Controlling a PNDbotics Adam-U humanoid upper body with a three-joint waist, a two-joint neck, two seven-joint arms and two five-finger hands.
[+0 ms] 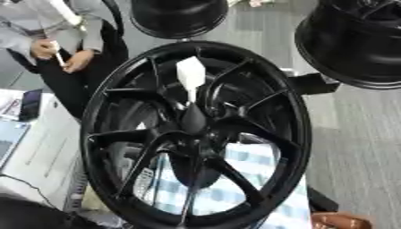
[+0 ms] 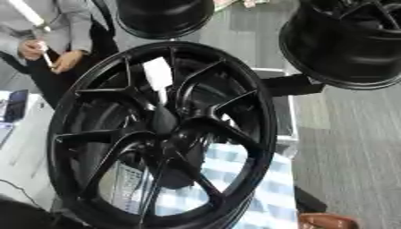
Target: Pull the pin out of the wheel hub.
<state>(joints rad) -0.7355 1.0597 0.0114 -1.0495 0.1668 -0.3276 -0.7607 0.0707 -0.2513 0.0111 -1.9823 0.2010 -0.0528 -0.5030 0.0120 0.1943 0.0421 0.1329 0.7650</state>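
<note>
Pin [image 1: 190, 77]: white, seated at hub centre, tab projecting upward, not yet withdrawn.
Wheel hub [image 1: 196, 134]: black, lying roughly flat, face presented for access.
Hands: only a person's seen, at upper left; state of robot's fingers cannot be told.
Beyond: further black rims [image 1: 356, 42].

Even indoor light, fairly bright, no hard shadows. Both views soft overall, fine detail smeared. Black wheel hub [image 1: 196, 134] mostly flat dark, only faint sheen along spoke edges & rim. White tag [image 1: 190, 74] slightly blown out. Grey floor [image 1: 352, 134] evenly lit. Bkgd wheels [image 2: 344, 40] blurry.
</note>
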